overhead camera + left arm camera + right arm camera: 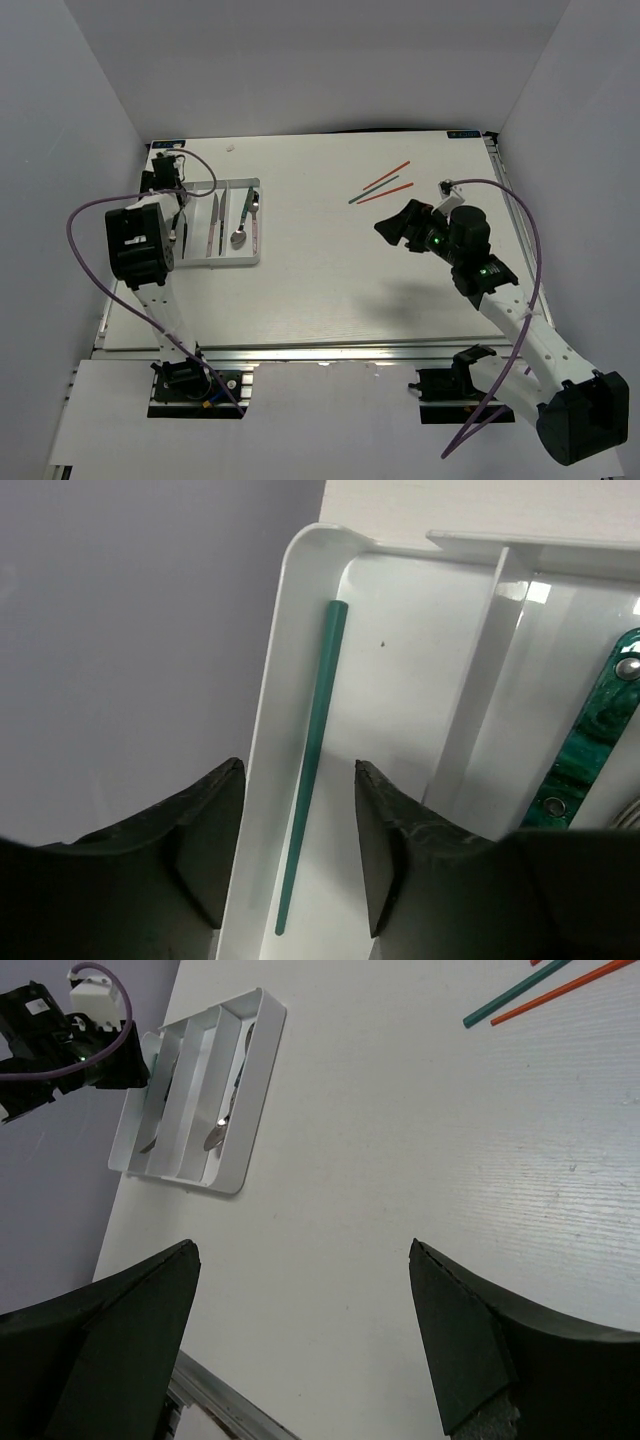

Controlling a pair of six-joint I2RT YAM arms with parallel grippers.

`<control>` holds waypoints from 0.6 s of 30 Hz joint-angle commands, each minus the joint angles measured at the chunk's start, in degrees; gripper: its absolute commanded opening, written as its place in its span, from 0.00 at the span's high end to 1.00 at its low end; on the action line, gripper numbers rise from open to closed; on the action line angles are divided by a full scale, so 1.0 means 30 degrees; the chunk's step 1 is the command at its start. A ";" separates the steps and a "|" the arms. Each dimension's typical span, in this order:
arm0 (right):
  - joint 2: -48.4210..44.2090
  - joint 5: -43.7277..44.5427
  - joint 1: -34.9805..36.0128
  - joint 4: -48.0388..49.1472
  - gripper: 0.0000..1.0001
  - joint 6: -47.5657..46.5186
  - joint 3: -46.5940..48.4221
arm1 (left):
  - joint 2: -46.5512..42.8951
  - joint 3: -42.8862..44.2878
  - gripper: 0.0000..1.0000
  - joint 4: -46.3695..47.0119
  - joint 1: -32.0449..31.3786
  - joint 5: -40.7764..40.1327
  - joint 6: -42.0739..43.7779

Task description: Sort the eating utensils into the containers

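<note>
The white tray (225, 263) lies at the table's left. My left gripper (176, 205) is open over its leftmost slot. In the left wrist view the gripper (300, 770) straddles a teal chopstick (312, 760) that lies free in that slot beside the tray's outer wall (268, 730). A teal-handled utensil (600, 730) lies in a slot further right. A knife (212, 225), a spoon (240, 236) and a pink-handled piece (257, 222) lie in the other slots. Two red chopsticks (388, 175) and a teal one (375, 190) lie on the table's far right. My right gripper (392, 228) is open and empty, just near of them.
The right wrist view shows the gripper (303, 1250) above bare table, the tray (235, 1130) far to its left and the loose teal chopstick (515, 995) and a red one (565, 988) at its upper right. Grey walls close in both sides and the back.
</note>
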 commanded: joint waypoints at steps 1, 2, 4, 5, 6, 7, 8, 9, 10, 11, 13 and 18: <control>-0.0479 0.0639 -0.0018 -0.0293 0.11 -0.0488 0.1329 | -0.2315 0.0327 0.41 -0.0268 0.0103 0.0044 -0.1435; -0.0276 0.0902 -0.0047 -0.0353 0.10 -0.0664 0.1477 | -0.2695 0.0327 0.39 -0.0473 0.0103 0.0250 -0.2279; 0.0279 0.2417 -0.0047 -0.1638 0.11 -0.1276 0.2264 | -0.4071 0.0443 0.35 -0.1291 0.0074 0.0775 -0.3744; 0.1472 0.3212 -0.0047 -0.2135 0.11 -0.1513 0.2676 | -0.4627 0.0589 0.30 -0.1759 0.0074 0.1214 -0.5347; 0.2238 0.4061 -0.0018 -0.2662 0.11 -0.1776 0.3144 | -0.5589 0.0794 0.10 -0.3185 0.0074 0.1567 -0.6320; 0.3029 0.5896 -0.0018 -0.3538 0.11 -0.1895 0.3642 | -0.6034 0.1405 0.02 -0.4128 0.0045 0.2208 -0.7229; 0.4835 0.7017 -0.0047 -0.4156 0.11 -0.1722 0.4923 | -0.6503 0.1643 0.02 -0.5007 0.0073 0.3317 -0.9036; 0.5839 0.7985 -0.0047 -0.4858 0.11 -0.1372 0.5748 | -0.7667 0.1674 0.02 -0.6524 0.0074 0.4343 -0.9780; 0.6748 1.0112 -0.0047 -0.6431 0.11 -0.0788 0.6655 | -0.8462 0.1037 0.02 -0.6945 0.0074 0.5078 -1.0541; 0.8758 1.1062 -0.0134 -0.7549 0.11 0.0842 0.8781 | -0.9311 0.0508 0.02 -0.7240 0.0074 0.6652 -1.2289; 1.0819 1.1394 -0.0774 -0.9630 0.13 0.1267 1.0902 | -1.2433 -0.1562 0.02 -0.7857 0.0074 0.7659 -1.3210; 1.7527 1.1572 -0.1919 -1.1655 0.28 0.2139 1.8369 | -2.0730 -0.8157 0.02 -0.4466 0.0073 0.9452 -1.7075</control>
